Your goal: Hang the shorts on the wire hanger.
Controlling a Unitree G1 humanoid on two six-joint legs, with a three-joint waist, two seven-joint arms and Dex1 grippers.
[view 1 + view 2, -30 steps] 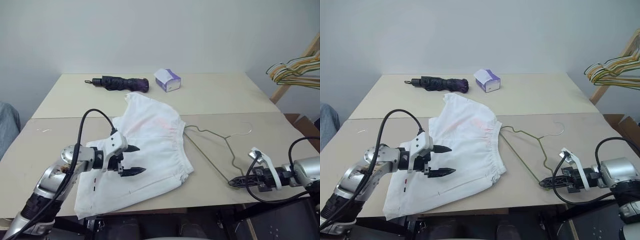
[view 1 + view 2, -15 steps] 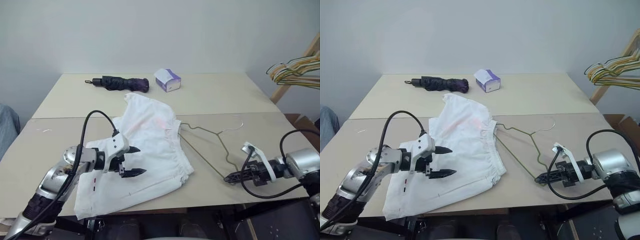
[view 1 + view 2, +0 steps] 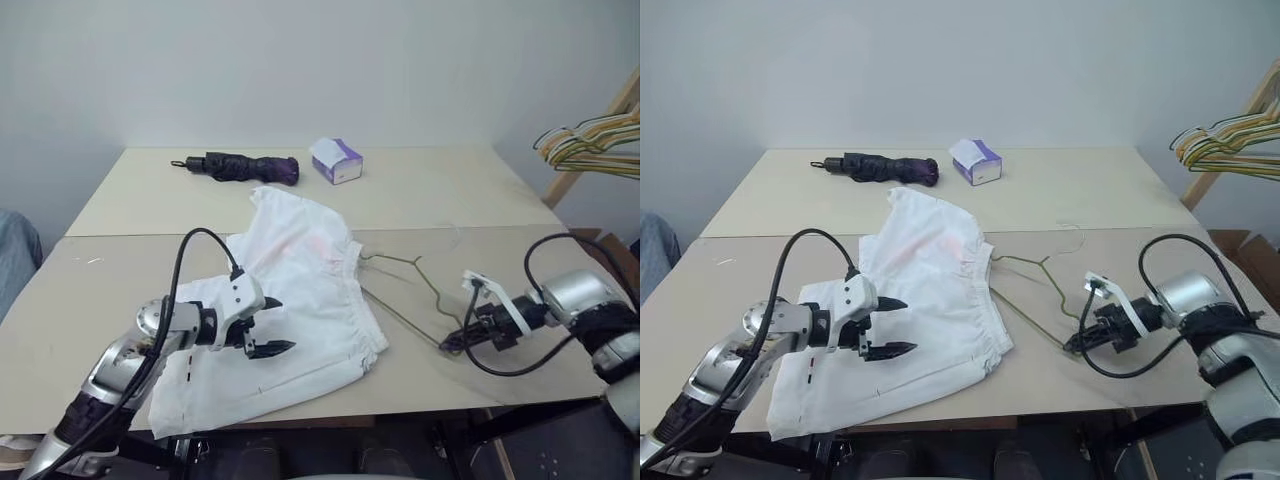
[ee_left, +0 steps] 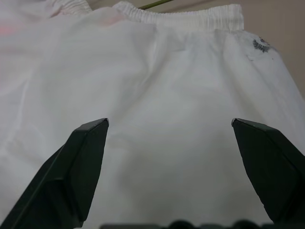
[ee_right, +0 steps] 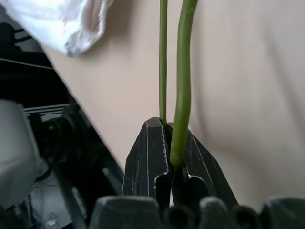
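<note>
1. A pale beige table [image 3: 480, 190] stands against a plain white wall.
2. The shorts [image 3: 290, 300] lie flat and rumpled on the near half of the table, the landmark for everything else.
3. Beyond the shorts lie a dark folded umbrella [image 3: 240, 167] and a purple-and-white tissue box [image 3: 336, 161].
4. The hanger [image 3: 405, 290] lies just right of the shorts, its shoulder touching the gathered waist.
5. The left gripper [image 3: 268, 327] hovers over the shorts' near part, fingers spread wide, holding nothing.
6. The right gripper [image 3: 450, 344], right of the shorts, is clamped on the hanger's wire corner.
7. Far right of the shorts hangs a bunch of hangers [image 3: 590, 140].
</note>
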